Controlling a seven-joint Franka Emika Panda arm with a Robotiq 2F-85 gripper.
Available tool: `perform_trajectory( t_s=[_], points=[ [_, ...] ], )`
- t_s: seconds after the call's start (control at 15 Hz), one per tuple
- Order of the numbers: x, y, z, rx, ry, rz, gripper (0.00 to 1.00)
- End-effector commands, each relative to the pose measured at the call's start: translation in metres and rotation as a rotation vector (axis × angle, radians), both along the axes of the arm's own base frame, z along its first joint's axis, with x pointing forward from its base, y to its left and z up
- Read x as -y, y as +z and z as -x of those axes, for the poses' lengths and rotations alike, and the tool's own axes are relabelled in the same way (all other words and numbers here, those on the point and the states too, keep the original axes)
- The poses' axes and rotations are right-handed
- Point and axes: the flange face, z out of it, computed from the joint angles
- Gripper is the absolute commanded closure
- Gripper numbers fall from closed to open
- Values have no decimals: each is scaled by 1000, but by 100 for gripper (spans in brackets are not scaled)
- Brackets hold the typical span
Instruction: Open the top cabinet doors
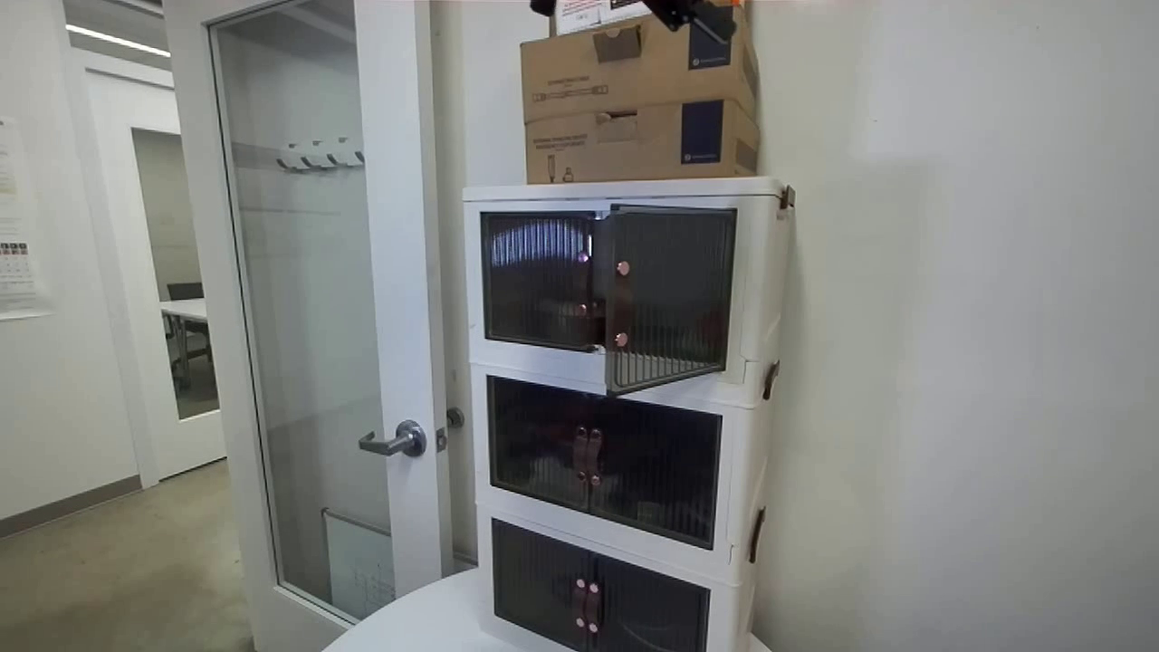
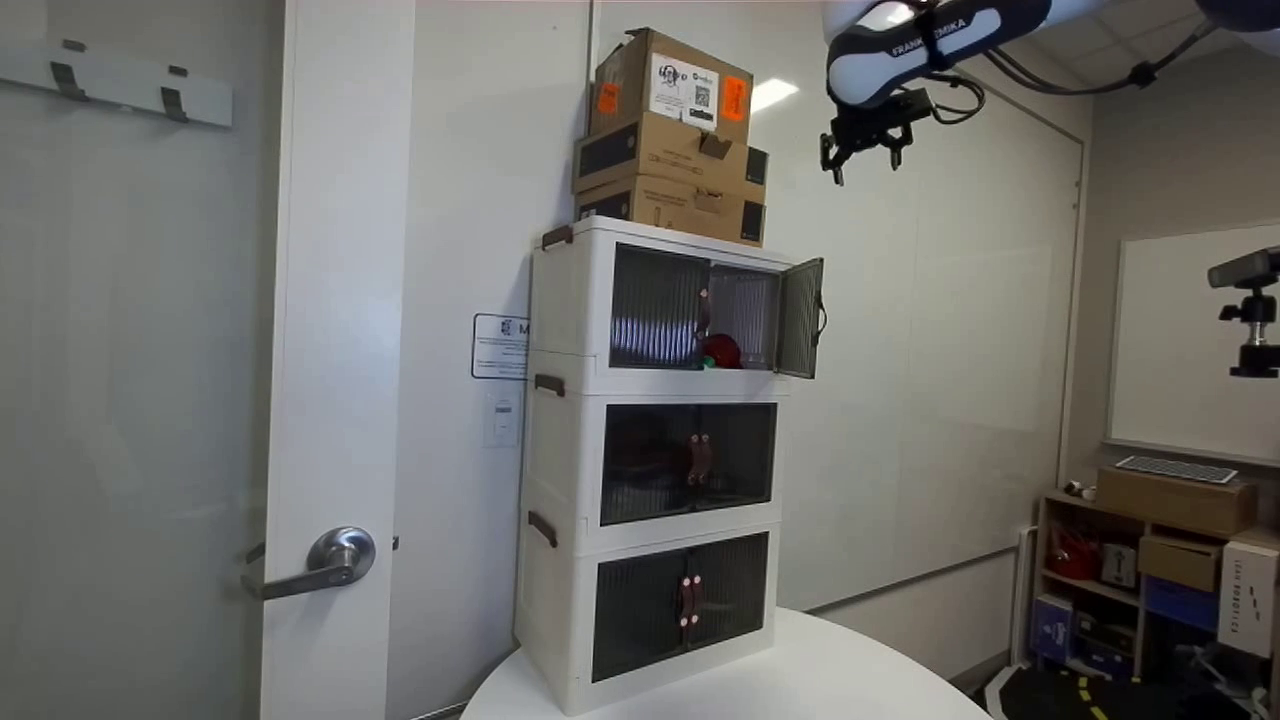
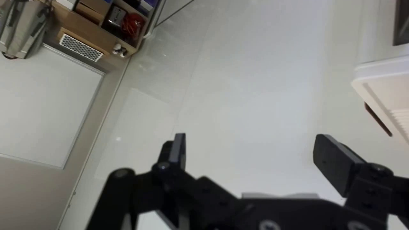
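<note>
fingers (image 3: 337,166) wide apart, the arm (image 2: 940,45) hangs higher than the top cabinet doors (image 1: 675,290).

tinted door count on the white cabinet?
6, two per tier: top left door; top right door, swung open; middle left door, middle right door; bottom left door, bottom right door. Any on the back would be hidden.

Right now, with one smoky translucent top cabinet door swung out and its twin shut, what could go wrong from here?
The black two-fingered gripper could bump the swung-out smoky ribbed plastic door while reaching for its shut twin, perhaps pushing it closed. A hard pull might shake the white three-tier cabinet and shift the brown cardboard boxes stacked on it. The rounded red object visible inside the top tier might roll out if jolted.
</note>
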Motion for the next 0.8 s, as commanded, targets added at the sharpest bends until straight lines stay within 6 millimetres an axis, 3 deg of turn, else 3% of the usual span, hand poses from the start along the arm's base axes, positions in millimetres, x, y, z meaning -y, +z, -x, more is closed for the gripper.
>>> perform_trajectory(
  t_s=[0.0,0.4,0.73],
  points=[
    [-33,2,-1,-5,153,-35,0],
    [-103,-38,-33,-96,448,-115,0],
    [-148,-72,-53,-164,533,-109,0]
  ],
)
